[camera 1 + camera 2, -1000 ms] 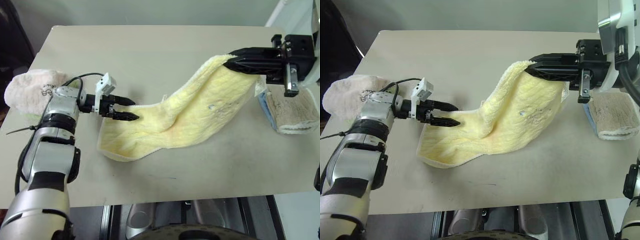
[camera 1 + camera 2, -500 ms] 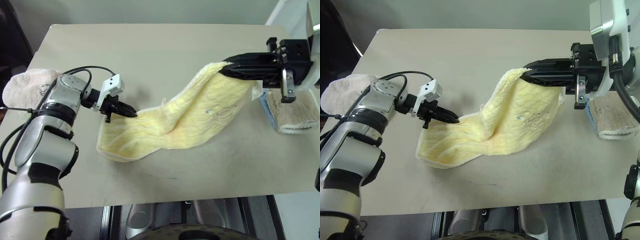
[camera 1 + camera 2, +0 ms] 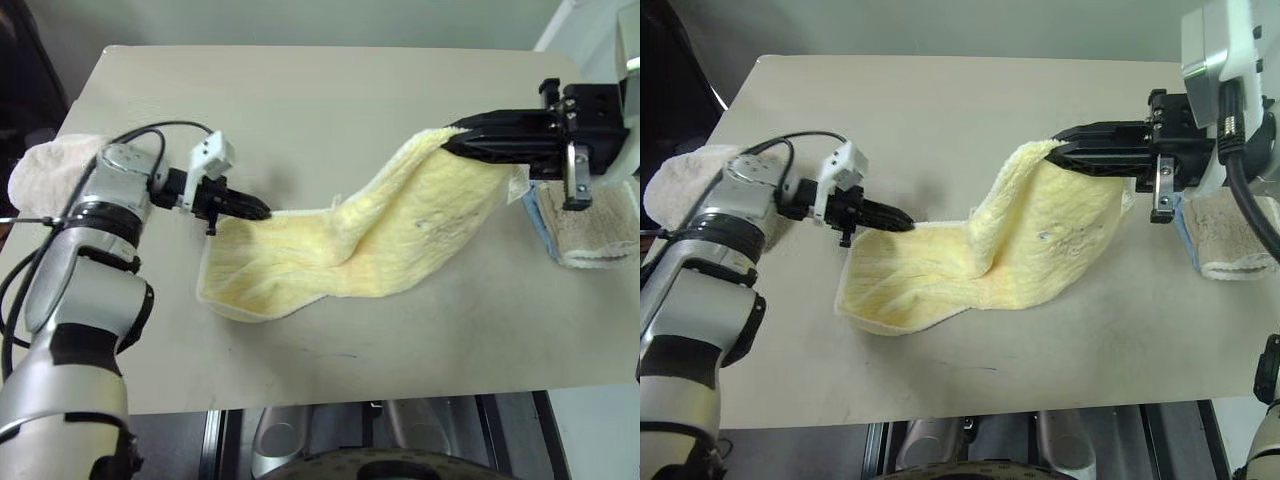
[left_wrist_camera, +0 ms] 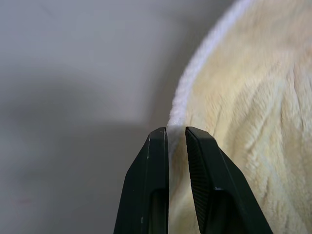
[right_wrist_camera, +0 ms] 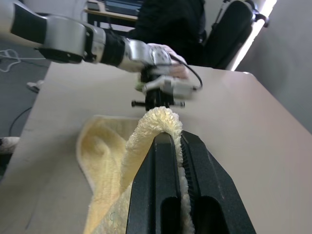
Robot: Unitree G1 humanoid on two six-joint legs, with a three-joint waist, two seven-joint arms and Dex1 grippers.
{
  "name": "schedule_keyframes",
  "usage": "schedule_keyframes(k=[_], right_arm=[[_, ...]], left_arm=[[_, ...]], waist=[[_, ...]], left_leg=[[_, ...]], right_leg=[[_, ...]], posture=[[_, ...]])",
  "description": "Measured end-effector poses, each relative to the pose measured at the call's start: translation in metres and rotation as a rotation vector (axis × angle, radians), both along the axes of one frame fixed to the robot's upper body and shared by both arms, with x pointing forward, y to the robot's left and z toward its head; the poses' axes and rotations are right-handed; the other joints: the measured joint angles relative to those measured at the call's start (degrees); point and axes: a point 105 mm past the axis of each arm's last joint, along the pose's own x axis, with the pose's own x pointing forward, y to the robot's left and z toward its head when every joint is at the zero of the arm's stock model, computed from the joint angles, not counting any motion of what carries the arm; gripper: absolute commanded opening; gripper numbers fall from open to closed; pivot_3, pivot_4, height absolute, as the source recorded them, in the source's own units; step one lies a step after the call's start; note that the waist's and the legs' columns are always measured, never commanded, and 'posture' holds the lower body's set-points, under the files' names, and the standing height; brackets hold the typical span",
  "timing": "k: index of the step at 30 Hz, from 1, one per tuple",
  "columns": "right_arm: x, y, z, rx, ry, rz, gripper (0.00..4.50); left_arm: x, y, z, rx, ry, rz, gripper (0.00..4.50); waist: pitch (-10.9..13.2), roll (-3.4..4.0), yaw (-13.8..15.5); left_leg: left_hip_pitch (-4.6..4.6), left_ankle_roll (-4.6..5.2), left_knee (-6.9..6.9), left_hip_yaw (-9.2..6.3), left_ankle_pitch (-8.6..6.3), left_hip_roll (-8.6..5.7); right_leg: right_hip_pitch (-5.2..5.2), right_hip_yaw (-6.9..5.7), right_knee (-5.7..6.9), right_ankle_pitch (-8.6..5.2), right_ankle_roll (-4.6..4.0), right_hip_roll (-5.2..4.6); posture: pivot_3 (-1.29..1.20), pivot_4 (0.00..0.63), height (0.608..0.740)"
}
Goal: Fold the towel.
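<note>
Head views
Towel: the pale yellow fluffy terry-cloth towel (image 3: 370,240) stretches across the beige table (image 3: 300,110), its left half lying flat, its right end lifted off the surface.
Left gripper: the left gripper (image 3: 258,211) pinches the towel's far left corner, fingers closed on the white-edged hem, low above the table.
Right gripper: the right gripper (image 3: 455,140) points left and clamps the towel's raised right end, held well above the table.
Pink towel: a crumpled pink towel (image 3: 50,165) sits at the table's left edge, behind the left arm.
Beige towel: a folded beige towel on a blue one (image 3: 585,225) lies at the right edge, below the right gripper's body.

Left wrist view
Grip: the two black fingers (image 4: 151,185) stand nearly together with the towel's white hem caught between them; yellow pile spreads beside them.

Right wrist view
Grip: the black fingers (image 5: 163,185) close on a fluffy fold of the towel, which curls over their tips.
Beyond: the rest of the towel trails down to the table toward the left gripper.
</note>
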Motion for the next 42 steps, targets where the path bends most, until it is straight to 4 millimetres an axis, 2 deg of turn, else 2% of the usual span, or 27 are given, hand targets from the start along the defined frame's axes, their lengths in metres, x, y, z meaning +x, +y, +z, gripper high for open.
schedule_keyframes(k=[3,6,11,15,20,24,31,33,37,42], right_arm=[[0.008,-0.01,0.004,0.022,-0.012,-0.049,0.0],[0.013,-0.019,0.01,0.042,-0.028,-0.091,0.0],[0.011,-0.019,0.02,0.066,-0.062,-0.091,0.0],[0.007,-0.014,0.024,0.074,-0.073,-0.069,0.0],[-0.002,-0.005,0.04,0.096,-0.118,-0.023,0.0],[-0.01,0.001,0.059,0.128,-0.159,0.01,0.0],[-0.024,0.002,0.096,0.257,-0.198,0.072,0.0],[-0.029,0.0,0.113,0.341,-0.174,0.112,0.0],[-0.03,0.001,0.112,0.348,-0.143,0.119,0.0],[-0.029,0.002,0.106,0.338,-0.111,0.114,0.0]], left_arm=[[-0.001,0.014,0.012,-0.02,-0.028,0.044,0.71],[-0.006,0.028,0.011,-0.003,-0.022,0.074,0.71],[-0.01,0.035,0.008,-0.016,-0.011,0.09,0.71],[-0.01,0.037,0.009,-0.044,0.016,0.119,1.53],[-0.011,0.04,0.003,-0.076,0.02,0.137,3.22],[-0.012,0.036,-0.013,-0.142,0.039,0.145,3.22],[-0.008,0.023,-0.013,-0.262,0.038,0.143,3.22],[-0.009,0.008,-0.025,-0.312,0.104,0.118,3.22],[-0.023,-0.001,-0.056,-0.309,0.21,0.094,3.22],[-0.037,-0.03,-0.063,-0.357,0.204,-0.031,3.22]], waist=[[0.0,0.01,-0.1],[0.0,0.01,-0.1],[0.0,0.01,0.0],[0.0,0.01,0.0],[0.0,0.02,-0.1],[0.0,0.02,-0.1],[0.0,-0.02,-0.1],[-0.1,0.07,-0.1],[-0.1,0.06,-0.3],[-0.1,0.05,-0.1]], left_leg=[[0.03,0.0,-0.02,0.05,0.0,0.0],[0.03,0.0,-0.02,0.07,0.0,0.0],[0.02,0.05,-0.01,0.07,0.0,0.0],[0.02,0.06,-0.01,0.09,-0.01,-0.01],[0.04,0.05,-0.02,0.13,0.0,-0.01],[0.02,0.06,0.0,0.14,0.0,-0.02],[-0.01,0.11,0.01,0.15,0.04,-0.05],[0.0,0.2,-0.02,0.23,0.1,-0.12],[-0.03,0.2,0.0,0.26,0.1,-0.11],[0.01,0.2,0.02,0.25,0.11,-0.11]], right_leg=[[-0.01,0.0,0.0,0.0,0.01,-0.02],[-0.03,0.0,0.01,0.0,0.0,-0.04],[-0.03,0.0,0.01,-0.01,-0.02,-0.05],[-0.04,0.0,0.02,-0.03,-0.05,-0.07],[-0.08,0.0,0.06,-0.03,-0.06,-0.08],[-0.09,-0.01,0.06,-0.06,-0.11,-0.08],[-0.13,-0.03,0.07,-0.14,-0.23,-0.14],[-0.15,-0.01,0.08,-0.1,-0.15,-0.23],[-0.19,0.0,0.07,-0.08,-0.11,-0.24],[-0.12,0.0,0.1,-0.02,-0.02,-0.25]], posture=[[0.0,0.15,0.703],[0.0,0.15,0.703],[0.0,0.15,0.703],[0.0,0.15,0.703],[0.0,0.15,0.703],[0.0,0.15,0.703],[0.0,0.15,0.703],[0.0,0.15,0.703],[0.0,0.15,0.703],[0.0,0.15,0.703]])
